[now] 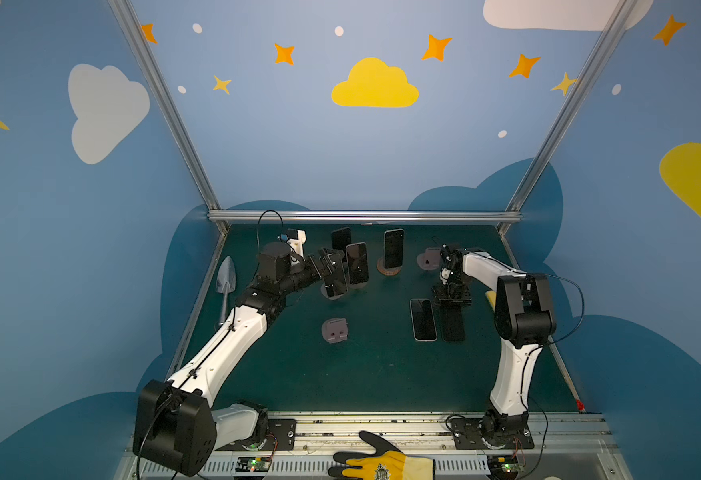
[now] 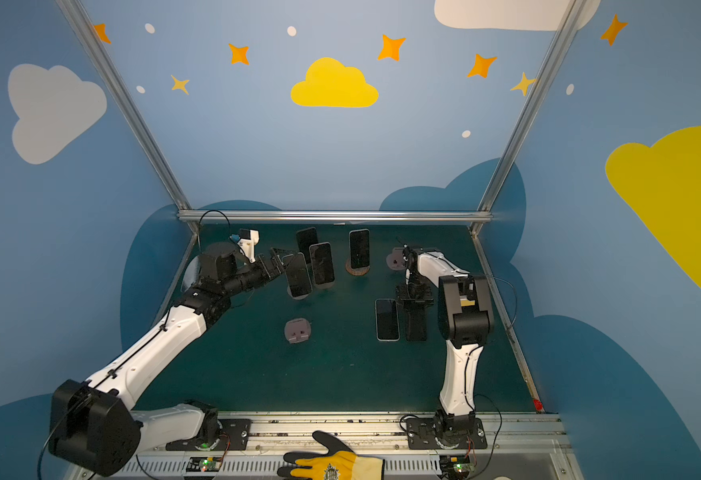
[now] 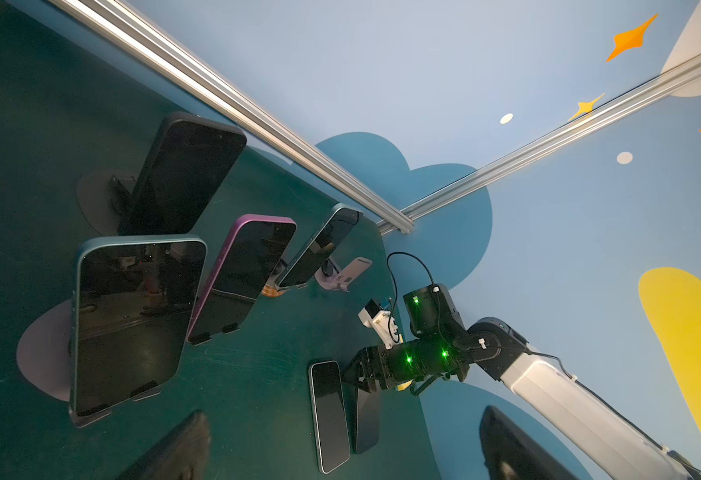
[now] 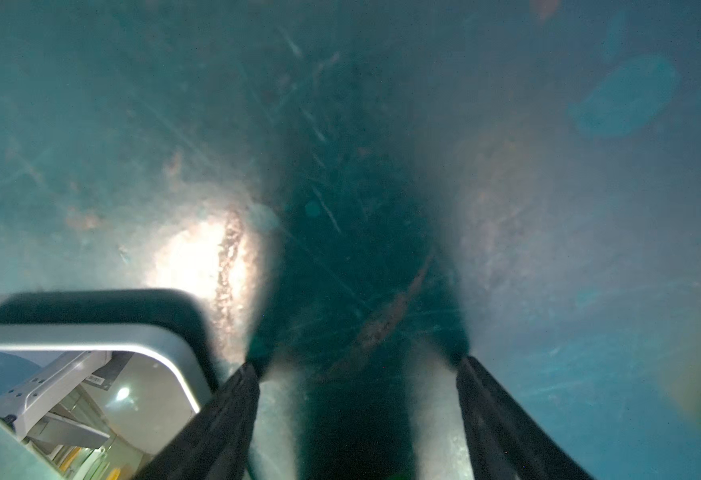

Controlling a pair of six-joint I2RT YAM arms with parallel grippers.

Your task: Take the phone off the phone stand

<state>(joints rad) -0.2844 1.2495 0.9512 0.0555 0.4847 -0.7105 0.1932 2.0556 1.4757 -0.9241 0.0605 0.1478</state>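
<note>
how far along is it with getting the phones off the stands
Done: a light-edged phone and a dark phone lie flat; two stands are empty. In hand: the open left gripper faces the teal phone; the right gripper, jaws apart, is at the dark phone. Left on stands: teal phone, purple phone, black phone, wood-stand phone.

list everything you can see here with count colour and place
phones on stands: 4, dark screens, back of table
flat phones: 2, one light-rimmed, one dark, table right of centre
empty stands: 2, greyish purple, mid-table and back right
trowel: 1, silver, table's left edge
glove: 1, yellow and black, front rail
yellow thing: 1, mostly hidden behind right arm
table: 1, dark green
left gripper: 1, black, open, by the nearest standing phone
right gripper: 1, black, jaws apart over the dark flat phone
</note>
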